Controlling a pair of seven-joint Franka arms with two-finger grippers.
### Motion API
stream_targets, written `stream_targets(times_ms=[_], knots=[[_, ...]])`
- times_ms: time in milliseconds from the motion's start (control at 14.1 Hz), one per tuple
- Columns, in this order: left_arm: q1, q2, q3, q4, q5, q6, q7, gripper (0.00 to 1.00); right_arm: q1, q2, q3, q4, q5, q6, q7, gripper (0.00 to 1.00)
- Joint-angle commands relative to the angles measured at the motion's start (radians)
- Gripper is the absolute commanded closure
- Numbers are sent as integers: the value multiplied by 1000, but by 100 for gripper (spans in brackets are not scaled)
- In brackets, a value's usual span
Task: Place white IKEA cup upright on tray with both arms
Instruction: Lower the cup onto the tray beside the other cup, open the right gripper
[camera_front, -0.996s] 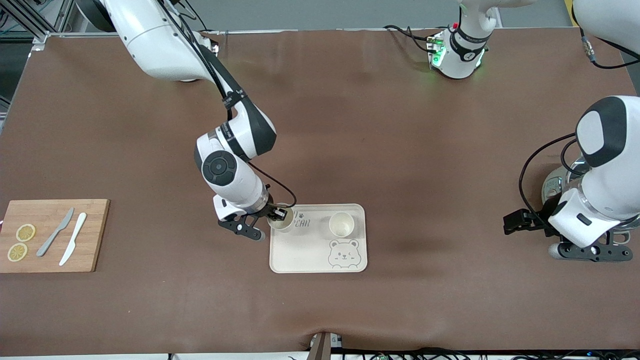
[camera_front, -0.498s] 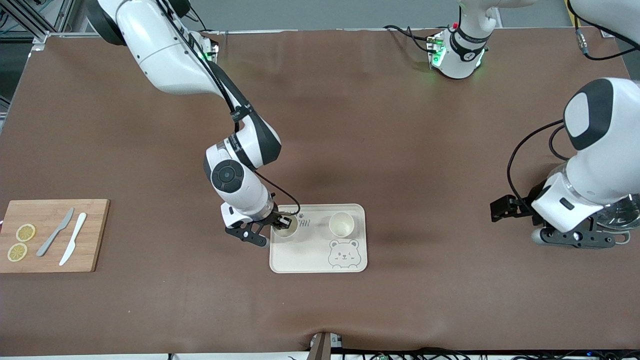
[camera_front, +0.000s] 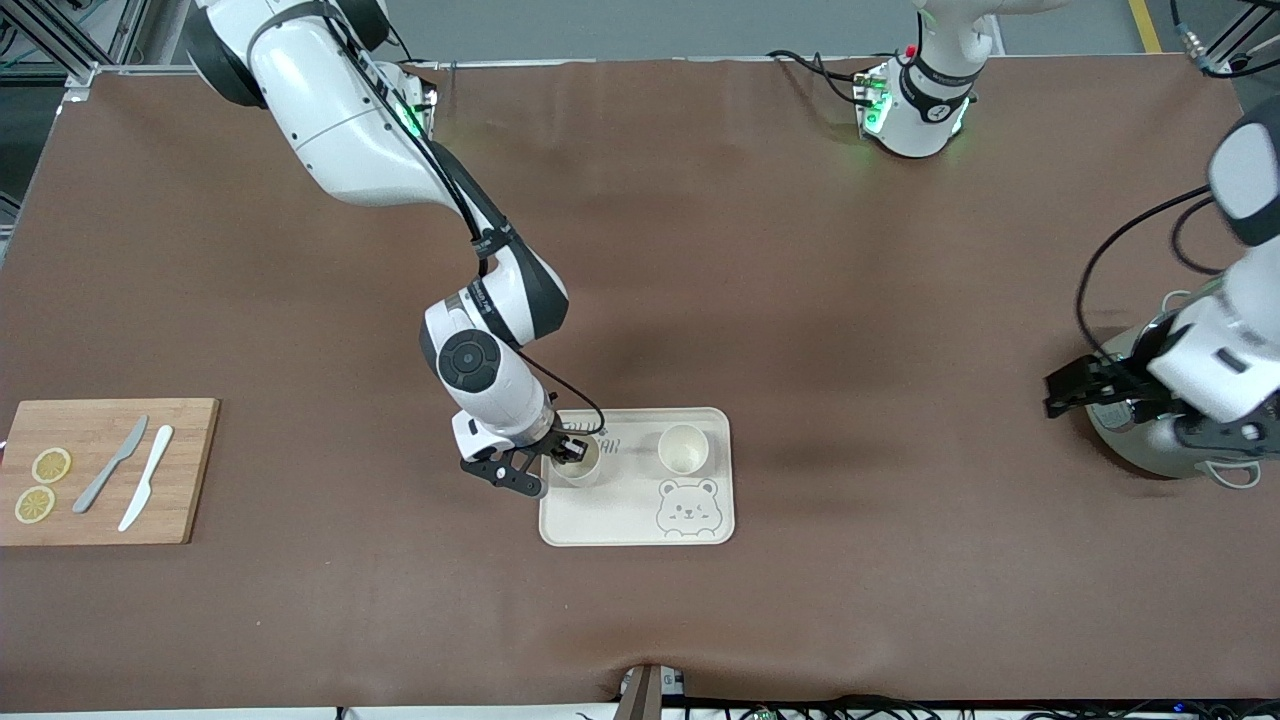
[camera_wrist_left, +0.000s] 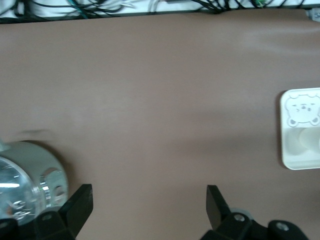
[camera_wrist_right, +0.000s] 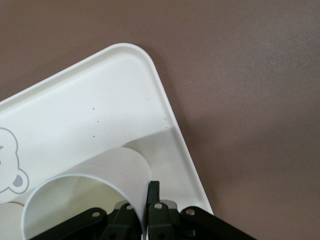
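The cream tray (camera_front: 640, 520) with a grey bear drawing lies mid-table. My right gripper (camera_front: 562, 452) is shut on the rim wall of a white cup (camera_front: 580, 460), held upright over the tray's corner toward the right arm's end. I cannot tell whether the cup touches the tray. In the right wrist view one finger is inside and one outside the cup (camera_wrist_right: 90, 180), over the tray (camera_wrist_right: 100, 100). A second white cup (camera_front: 683, 447) stands upright on the tray. My left gripper (camera_front: 1078, 388) (camera_wrist_left: 148, 202) is open and empty, over bare table near the left arm's end.
A round glass-and-metal vessel (camera_front: 1150, 450) (camera_wrist_left: 25, 185) stands by the left gripper. A wooden cutting board (camera_front: 100, 520) with lemon slices (camera_front: 42, 485), a grey knife (camera_front: 110, 465) and a white knife (camera_front: 146, 478) lies at the right arm's end. The tray (camera_wrist_left: 284, 150) shows in the left wrist view.
My right gripper has lowered the cup over the tray. My left arm has swung away from the tray toward its end of the table and risen.
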Motion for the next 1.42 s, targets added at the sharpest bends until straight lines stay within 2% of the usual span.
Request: stream_targets(times_ms=[0, 142, 213, 284, 356, 498, 640, 782, 924, 1138, 1351], knots=[[19, -61, -5, -44, 3, -34, 19, 0, 17, 28, -8, 35, -29, 5, 29, 100], [28, -84, -6, -43, 1, -52, 16, 0, 17, 28, -8, 35, -29, 5, 29, 100], [27, -86, -8, -40, 0, -54, -1, 0, 17, 28, -8, 35, -29, 5, 28, 89], [25, -87, -8, -40, -3, -54, -7, 0, 17, 26, -10, 35, -30, 3, 27, 70], [25, -92, -10, -41, -5, -60, 9, 0, 18, 25, -8, 35, -35, 2, 26, 55], [28, -113, -17, -47, -6, -91, 25, 0, 18, 19, -8, 35, -73, -4, 26, 30], [19, -144, -17, -95, -8, -94, 30, 0, 18, 11, -8, 35, -101, -7, 26, 0], [-24, -184, 10, -135, -8, -92, 30, 0, 14, 2, -8, 33, -144, -12, 24, 0], [-45, -218, 35, -173, -8, -91, 31, 0, 12, -33, -7, 24, -149, -43, 18, 0], [-50, -296, 40, -271, -8, -82, 60, 0, 12, -127, -5, 23, -149, -196, 0, 0], [-15, -285, 40, -258, -23, -83, 69, 0, 6, -277, 1, 9, -136, -421, -69, 0]])
